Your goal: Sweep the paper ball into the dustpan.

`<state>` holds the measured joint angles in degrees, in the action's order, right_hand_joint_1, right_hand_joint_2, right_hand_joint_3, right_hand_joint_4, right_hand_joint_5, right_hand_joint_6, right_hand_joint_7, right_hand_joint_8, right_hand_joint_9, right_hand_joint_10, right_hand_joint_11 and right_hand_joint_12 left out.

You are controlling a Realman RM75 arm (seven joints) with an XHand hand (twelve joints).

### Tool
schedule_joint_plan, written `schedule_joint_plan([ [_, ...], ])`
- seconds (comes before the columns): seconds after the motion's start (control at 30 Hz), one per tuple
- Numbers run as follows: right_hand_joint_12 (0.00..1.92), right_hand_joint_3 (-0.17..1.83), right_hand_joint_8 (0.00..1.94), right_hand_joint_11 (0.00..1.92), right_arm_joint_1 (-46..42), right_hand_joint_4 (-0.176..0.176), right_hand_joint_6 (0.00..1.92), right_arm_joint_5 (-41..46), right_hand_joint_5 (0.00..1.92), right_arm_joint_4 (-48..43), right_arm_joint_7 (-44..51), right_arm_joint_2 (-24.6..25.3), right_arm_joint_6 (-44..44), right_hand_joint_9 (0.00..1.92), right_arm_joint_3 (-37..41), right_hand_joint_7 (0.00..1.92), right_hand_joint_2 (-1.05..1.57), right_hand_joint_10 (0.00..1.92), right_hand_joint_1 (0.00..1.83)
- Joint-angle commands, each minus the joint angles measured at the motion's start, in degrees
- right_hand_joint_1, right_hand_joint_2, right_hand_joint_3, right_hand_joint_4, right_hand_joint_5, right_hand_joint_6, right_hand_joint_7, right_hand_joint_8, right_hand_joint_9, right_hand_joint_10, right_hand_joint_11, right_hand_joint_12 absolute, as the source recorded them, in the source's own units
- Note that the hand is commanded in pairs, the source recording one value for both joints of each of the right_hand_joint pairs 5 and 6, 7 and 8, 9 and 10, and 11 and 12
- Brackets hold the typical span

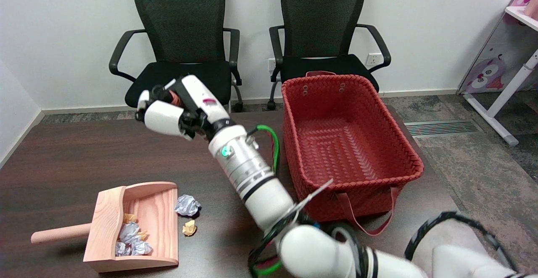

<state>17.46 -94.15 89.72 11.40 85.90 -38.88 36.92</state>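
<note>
Right now the hand (176, 112) hangs in the air above the far part of the table (63, 160), well away from the work; its fingers look curled in, with something reddish-brown glimpsed among them, but I cannot tell whether it grips a tool or nothing at all. One grey paper ball (187, 205) lies on the table just off the open mouth of the wooden pan (157, 211), with a small yellow scrap (189, 228) near it; more grey and yellow scraps already sit inside the pan. My worry is the sweep itself: the ball is light, so a fast or glancing push would likely flick it past the mouth or along the lip. A heavy stroke could also shove the pan, which seems to rest loose, and spill what it holds. Coming down from so far off, the forearm might clip the red basket (302, 143) close beside it
</note>
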Motion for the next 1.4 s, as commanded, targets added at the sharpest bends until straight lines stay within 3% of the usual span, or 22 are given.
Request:
schedule_joint_plan([
  [0.03, 1.92, 1.5, 1.92, 1.92, -12.31, 0.053, 1.92, 8.28, 1.92, -1.46, 30.08, 13.8, -14.38, 1.92, -3.61, 1.92, 1.4, 1.92, 0.55],
  [0.37, 1.92, 1.57, 1.92, 1.92, -11.07, 0.048, 1.92, 5.74, 1.92, -4.58, 28.39, 13.83, -13.51, 1.92, -8.86, 1.92, 1.31, 1.92, 0.54],
  [0.5, 1.92, 1.61, 1.92, 1.92, -10.34, 0.045, 1.92, -1.3, 1.92, -9.26, 25.58, 16.42, -14.29, 1.92, -9.58, 1.92, 1.27, 1.92, 0.5],
  [0.8, 1.92, 1.53, 1.92, 1.92, -8.51, 0.044, 1.92, -18.21, 1.92, -19.89, 10.48, 19.73, -14.97, 1.92, -10.99, 1.92, 1.31, 1.92, 0.46],
  [1.13, 1.92, 1.47, 1.92, 1.92, -7.38, 0.045, 1.92, -22.17, 1.92, -30.88, 6.02, 23.68, -22.13, 1.92, -12.75, 1.92, 1.35, 1.92, 0.42],
  [1.4, 1.92, 1.47, 1.92, 1.92, -5.04, 0.045, 1.92, -23.71, 1.92, -36.34, -11.11, 23.69, -21.88, 1.92, -12.4, 1.92, 1.33, 1.92, 0.41],
])
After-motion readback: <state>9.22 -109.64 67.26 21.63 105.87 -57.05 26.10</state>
